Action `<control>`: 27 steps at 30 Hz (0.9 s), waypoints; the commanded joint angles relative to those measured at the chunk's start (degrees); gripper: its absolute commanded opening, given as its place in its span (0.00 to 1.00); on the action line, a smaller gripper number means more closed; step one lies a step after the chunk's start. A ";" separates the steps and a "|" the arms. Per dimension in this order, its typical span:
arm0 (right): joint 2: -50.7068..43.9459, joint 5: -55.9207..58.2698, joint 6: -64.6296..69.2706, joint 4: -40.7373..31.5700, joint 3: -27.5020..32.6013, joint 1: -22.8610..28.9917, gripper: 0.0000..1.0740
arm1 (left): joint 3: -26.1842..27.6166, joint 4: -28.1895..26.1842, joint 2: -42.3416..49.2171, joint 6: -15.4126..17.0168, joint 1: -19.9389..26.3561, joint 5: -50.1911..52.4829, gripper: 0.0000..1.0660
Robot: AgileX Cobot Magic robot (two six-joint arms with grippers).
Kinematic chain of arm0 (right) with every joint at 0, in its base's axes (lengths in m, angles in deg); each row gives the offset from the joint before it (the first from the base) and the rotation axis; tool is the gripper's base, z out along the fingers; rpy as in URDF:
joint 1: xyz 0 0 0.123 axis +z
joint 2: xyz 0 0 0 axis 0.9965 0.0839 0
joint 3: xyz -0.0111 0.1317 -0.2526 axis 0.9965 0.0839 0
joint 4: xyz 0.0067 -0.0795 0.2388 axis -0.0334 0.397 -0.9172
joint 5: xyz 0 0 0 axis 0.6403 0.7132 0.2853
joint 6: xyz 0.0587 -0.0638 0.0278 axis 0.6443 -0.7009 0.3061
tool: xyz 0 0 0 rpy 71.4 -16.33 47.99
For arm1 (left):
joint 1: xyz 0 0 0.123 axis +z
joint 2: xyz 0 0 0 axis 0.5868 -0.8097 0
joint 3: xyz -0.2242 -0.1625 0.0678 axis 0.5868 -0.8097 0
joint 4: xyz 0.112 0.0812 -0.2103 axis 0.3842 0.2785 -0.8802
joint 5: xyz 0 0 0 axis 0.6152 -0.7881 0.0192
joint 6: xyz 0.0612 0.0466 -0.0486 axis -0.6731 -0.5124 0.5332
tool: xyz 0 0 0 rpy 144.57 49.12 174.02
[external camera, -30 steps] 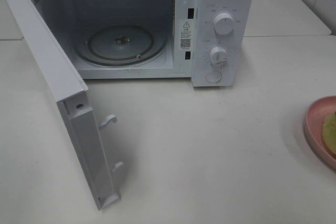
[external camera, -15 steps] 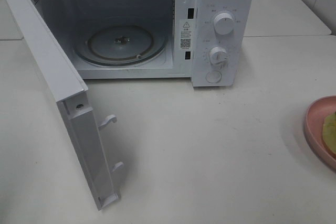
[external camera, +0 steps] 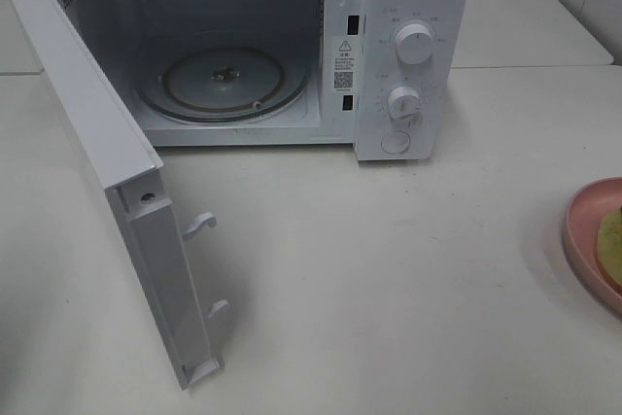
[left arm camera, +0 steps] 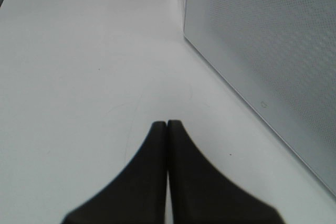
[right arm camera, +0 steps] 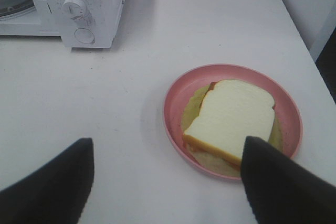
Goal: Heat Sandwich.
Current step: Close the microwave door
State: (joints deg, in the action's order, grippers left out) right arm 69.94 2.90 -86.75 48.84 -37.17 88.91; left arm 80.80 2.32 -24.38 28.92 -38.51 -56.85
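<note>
The sandwich (right arm camera: 231,119), white bread with tan crust over pale green filling, lies on a pink round plate (right arm camera: 176,103). In the high view only the plate's left part (external camera: 583,230) and a bit of the sandwich's green filling (external camera: 612,240) show at the right edge. My right gripper (right arm camera: 168,153) is open, its fingers apart above the table, one finger just over the plate's near rim. My left gripper (left arm camera: 167,124) is shut and empty, low over the table beside the microwave's open door (left arm camera: 262,51). Neither gripper shows in the high view.
The white microwave (external camera: 408,46) stands at the back with its door (external camera: 97,153) swung open to the left and a glass turntable (external camera: 224,80) inside. Its knobs (right arm camera: 73,6) show in the right wrist view. The table's right edge (right arm camera: 302,35) is near the plate.
</note>
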 commanded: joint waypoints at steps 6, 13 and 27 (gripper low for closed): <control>-1.60 -0.23 -0.80 0.00 0.00 -0.40 0.70 | -4.70 -0.46 -6.02 0.00 -0.23 20.00 0.00; -1.60 -0.23 -0.80 0.00 0.00 -0.40 0.70 | -5.44 0.00 -15.47 0.00 -0.23 34.09 0.00; -1.60 -0.23 -0.80 0.00 0.00 -0.40 0.70 | -5.44 5.56 -39.19 0.40 -0.23 64.23 0.00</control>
State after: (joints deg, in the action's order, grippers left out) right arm 69.94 2.90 -86.75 48.84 -37.17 88.91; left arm 75.35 6.22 -62.14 28.92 -38.51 3.25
